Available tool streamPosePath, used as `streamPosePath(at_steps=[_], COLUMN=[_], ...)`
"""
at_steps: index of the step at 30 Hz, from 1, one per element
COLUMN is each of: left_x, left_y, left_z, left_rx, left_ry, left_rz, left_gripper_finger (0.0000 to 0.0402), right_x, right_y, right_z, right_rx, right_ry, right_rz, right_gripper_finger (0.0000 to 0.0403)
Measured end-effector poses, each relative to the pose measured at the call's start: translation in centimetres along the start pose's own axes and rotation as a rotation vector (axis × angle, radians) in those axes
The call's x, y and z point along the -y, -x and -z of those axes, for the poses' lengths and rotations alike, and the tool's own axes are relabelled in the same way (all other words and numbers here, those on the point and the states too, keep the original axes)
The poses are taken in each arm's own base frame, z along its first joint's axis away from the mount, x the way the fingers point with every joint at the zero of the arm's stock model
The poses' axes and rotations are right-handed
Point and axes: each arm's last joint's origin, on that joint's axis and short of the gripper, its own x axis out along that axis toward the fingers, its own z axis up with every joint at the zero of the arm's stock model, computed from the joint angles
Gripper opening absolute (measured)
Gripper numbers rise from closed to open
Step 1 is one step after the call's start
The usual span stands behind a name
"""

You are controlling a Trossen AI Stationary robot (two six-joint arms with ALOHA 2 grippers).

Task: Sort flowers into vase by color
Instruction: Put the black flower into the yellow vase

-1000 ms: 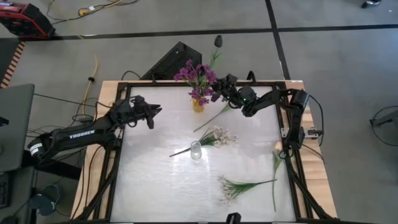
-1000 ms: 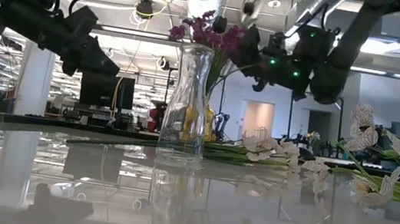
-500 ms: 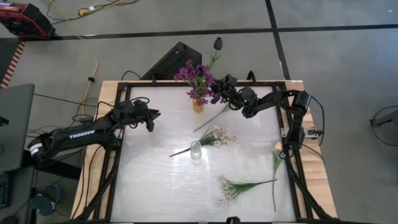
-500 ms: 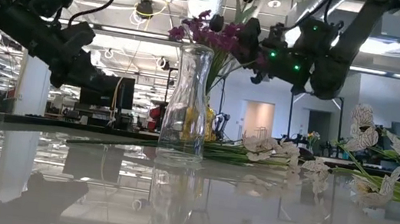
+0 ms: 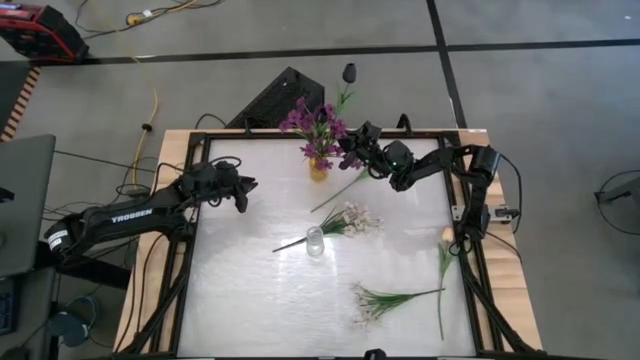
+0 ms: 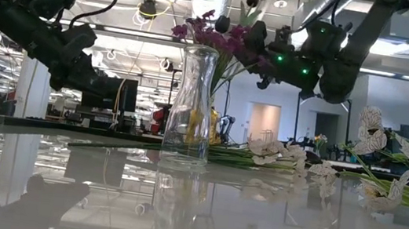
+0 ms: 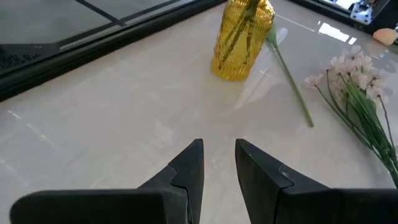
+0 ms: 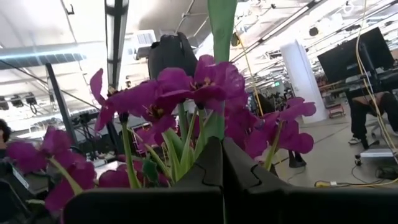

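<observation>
We see purple sprays (image 5: pixel 315 122) already in the yellow vase (image 5: pixel 318 170), the right hand (image 5: pixel 353 146) at its three o'clock pinching the dark bud's stem (image 8: pixel 219 37), the left hand (image 7: pixel 217 163) narrowly spread and idle, while white sprays (image 5: pixel 385 298) and the clear vase (image 5: pixel 315 241) wait on the desk (image 5: pixel 250 300)

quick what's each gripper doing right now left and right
Left gripper: open, empty, above the bare table.
Right gripper: shut on the dark bud's stem, at the purple flowers in the yellow vase.
</observation>
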Motion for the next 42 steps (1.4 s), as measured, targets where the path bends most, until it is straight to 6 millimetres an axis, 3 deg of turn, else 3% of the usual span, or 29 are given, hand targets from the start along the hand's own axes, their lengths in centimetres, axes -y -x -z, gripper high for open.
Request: streamPosePath(at_steps=[22, 42], left_x=[-0.1, -0.1], left_y=[0.0, 0.0], left_z=[0.8, 0.8], left_rx=[-0.080, -0.084], left_ry=[0.007, 0.007], left_rz=[-0.014, -0.015], left_gripper_finger=[0.0080, 0.0080], right_x=[-0.7, -1.1], right_y=[0.1, 0.1], right_z=[1.0, 0.6], right_rx=[-0.088, -0.040], right_ry=[0.128, 0.181], right_rz=[-0.014, -0.048], right_gripper_finger=[0.0017, 0.0017])
